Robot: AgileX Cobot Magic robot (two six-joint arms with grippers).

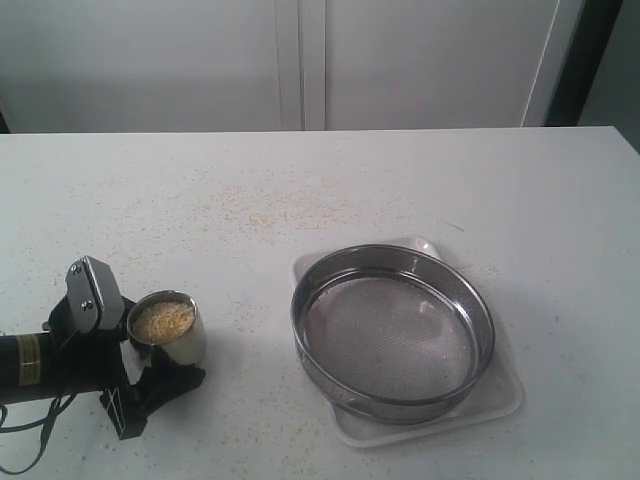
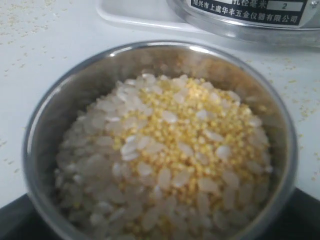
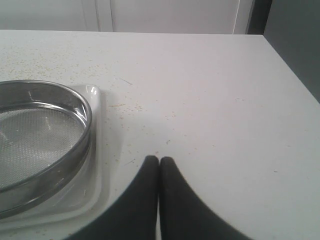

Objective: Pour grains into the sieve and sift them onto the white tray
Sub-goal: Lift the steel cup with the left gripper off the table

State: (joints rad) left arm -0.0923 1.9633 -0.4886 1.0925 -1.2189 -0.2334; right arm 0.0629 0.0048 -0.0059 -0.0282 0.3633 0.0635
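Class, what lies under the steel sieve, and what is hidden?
The white tray lies under the sieve; only its corners and rim show. Its middle is covered, so anything there cannot be seen.

Bright even light; soft shadows; glare on cup (image 2: 65, 100) rim; left wrist blurry.

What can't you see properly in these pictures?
- White tray: in the exterior view the sieve sits on it and covers all but its edges.
- Sieve's label: in the left wrist view it is cut off by the top edge.
- Steel cup: the grains hide its bottom in the left wrist view.
- Right gripper: it is outside the exterior view, and its wrist view shows only the closed tips.
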